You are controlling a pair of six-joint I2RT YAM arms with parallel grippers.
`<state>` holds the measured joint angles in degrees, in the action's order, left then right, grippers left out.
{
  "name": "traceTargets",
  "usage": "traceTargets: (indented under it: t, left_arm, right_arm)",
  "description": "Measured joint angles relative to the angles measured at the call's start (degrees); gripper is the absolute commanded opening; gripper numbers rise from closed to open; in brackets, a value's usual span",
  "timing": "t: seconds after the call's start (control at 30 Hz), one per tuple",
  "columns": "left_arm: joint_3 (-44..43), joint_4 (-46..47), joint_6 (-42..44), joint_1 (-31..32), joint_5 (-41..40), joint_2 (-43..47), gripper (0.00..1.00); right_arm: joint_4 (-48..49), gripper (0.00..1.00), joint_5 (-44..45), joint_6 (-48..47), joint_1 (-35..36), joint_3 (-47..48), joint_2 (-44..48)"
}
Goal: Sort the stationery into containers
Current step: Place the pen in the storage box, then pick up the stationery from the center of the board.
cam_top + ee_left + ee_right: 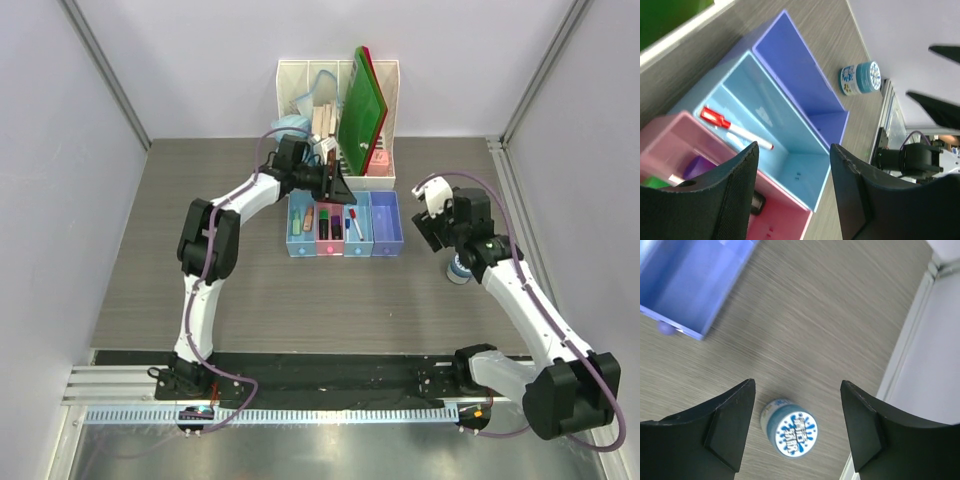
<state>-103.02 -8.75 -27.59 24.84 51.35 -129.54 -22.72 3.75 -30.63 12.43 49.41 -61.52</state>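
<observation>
Four trays stand in a row: light blue (298, 238), pink (327, 243), light blue (358, 243) and purple (387, 225). The left one holds a mint highlighter and an orange piece, the pink one markers (330, 218). A white pen with a red cap (735, 131) lies in the second blue tray (790, 150); the purple tray (800, 75) looks empty. My left gripper (338, 190) is open and empty over the trays' far end (792, 167). The blue-lidded pot (458, 270) stands on the table right of the trays. My right gripper (437, 222) is open above it, the pot (790, 432) between its fingers' line (797, 407).
A tall white file rack (296, 80) with green folders (360, 105) and books stands right behind the trays, close to my left gripper. A pale blue case (290, 122) lies in the rack's left part. A metal rail (515, 200) and the wall bound the table on the right, near the pot.
</observation>
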Motion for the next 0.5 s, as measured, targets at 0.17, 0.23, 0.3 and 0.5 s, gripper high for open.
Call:
traceTargets:
  t: [0.17, 0.23, 0.3, 0.5]
  left_arm:
    - [3.4, -6.7, 4.8, 0.0, -1.0, 5.5, 0.59]
    - [4.6, -9.9, 7.7, 0.0, -1.6, 8.9, 0.59]
    - [5.4, -13.0, 10.8, 0.0, -2.3, 12.5, 0.60]
    - [8.5, -23.4, 22.7, 0.0, -5.0, 23.5, 0.67]
  right_arm:
    - [-0.2, 0.78, -1.2, 0.0, -6.8, -1.9, -1.0]
    - [-0.7, 0.81, -2.2, 0.1, -8.7, -2.8, -2.2]
    - [-1.4, 0.84, -3.6, 0.2, -10.4, -3.6, -3.5]
    - [-3.4, 0.87, -8.9, 0.4, -16.6, -4.3, -6.5]
